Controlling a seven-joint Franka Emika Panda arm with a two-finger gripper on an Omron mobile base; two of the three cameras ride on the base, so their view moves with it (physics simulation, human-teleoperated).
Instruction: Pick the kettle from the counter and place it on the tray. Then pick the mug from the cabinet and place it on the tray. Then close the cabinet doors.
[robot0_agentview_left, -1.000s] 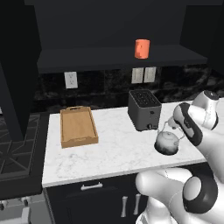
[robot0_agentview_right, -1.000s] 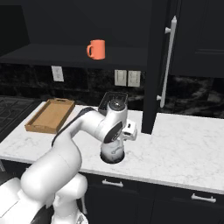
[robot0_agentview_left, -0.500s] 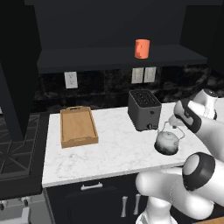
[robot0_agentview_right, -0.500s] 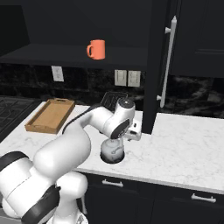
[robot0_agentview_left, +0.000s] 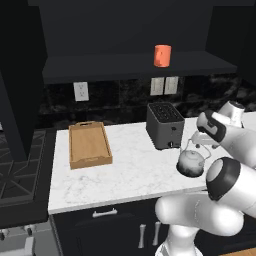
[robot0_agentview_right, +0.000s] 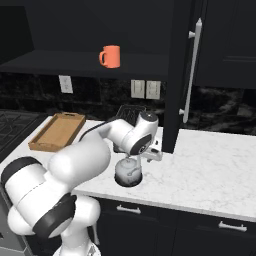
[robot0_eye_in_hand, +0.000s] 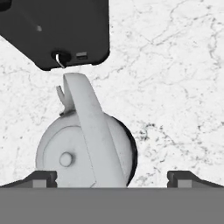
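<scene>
The small grey kettle stands on the white marble counter just in front of a dark toaster. My gripper hangs right above it, open, with the fingertips wide on either side of the kettle's body and its pale handle between them. On the counter's left end lies the wooden tray with nothing in it. The orange-red mug sits on the shelf of the open dark cabinet.
The boxy toaster stands close behind the kettle. An open cabinet door with a long silver handle juts out to the right of the arm. A stove adjoins the counter on the left.
The hand has shifted and turned slightly above the kettle and the elbow has swung over. The jaws stayed open and the kettle has not moved.
</scene>
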